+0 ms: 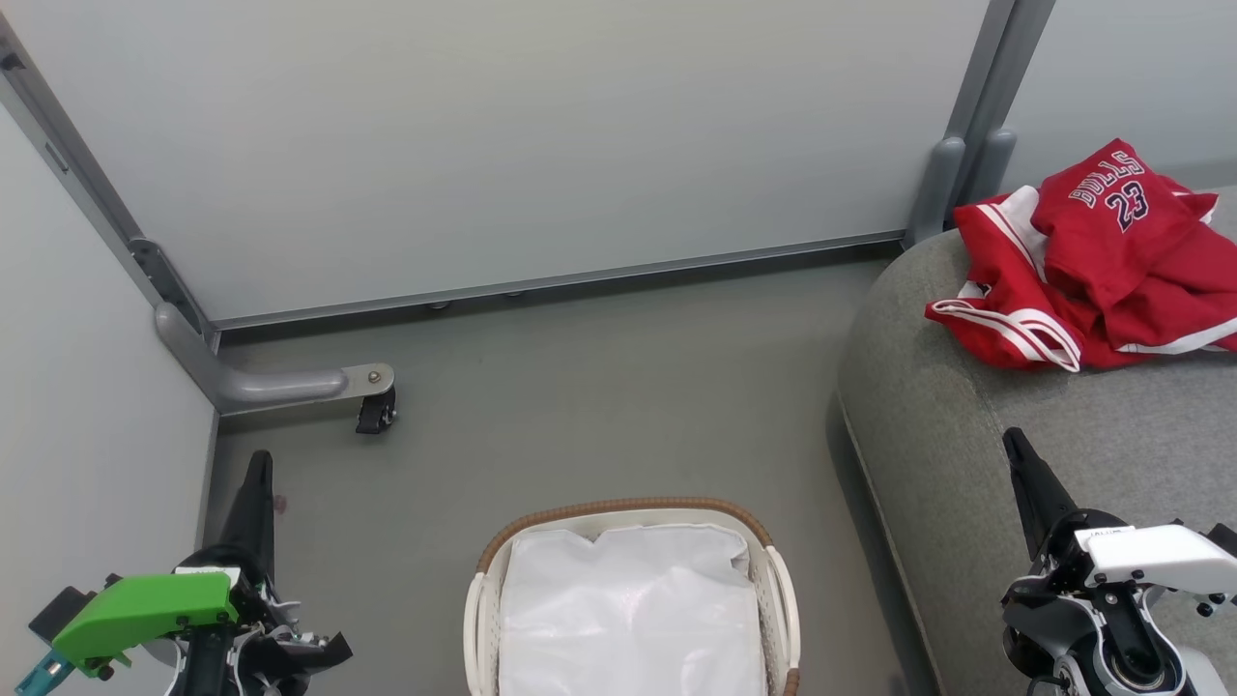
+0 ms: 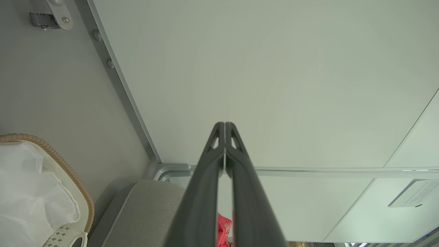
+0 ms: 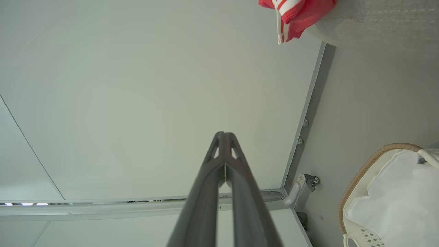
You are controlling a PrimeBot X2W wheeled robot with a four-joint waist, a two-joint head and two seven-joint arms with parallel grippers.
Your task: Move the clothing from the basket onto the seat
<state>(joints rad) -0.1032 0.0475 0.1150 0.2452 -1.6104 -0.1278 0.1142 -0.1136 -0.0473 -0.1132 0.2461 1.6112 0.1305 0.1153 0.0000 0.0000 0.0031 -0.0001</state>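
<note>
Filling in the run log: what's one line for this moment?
clothing on seat | basket holds liner | left gripper shut | right gripper shut

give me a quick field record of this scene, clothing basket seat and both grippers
clothing: red jersey and shorts, heaped on the seat
seat: grey, to the right of the basket
basket: on the floor, white liner inside
left gripper: shut, holding nothing
right gripper: shut, holding nothing
task: looks done
</note>
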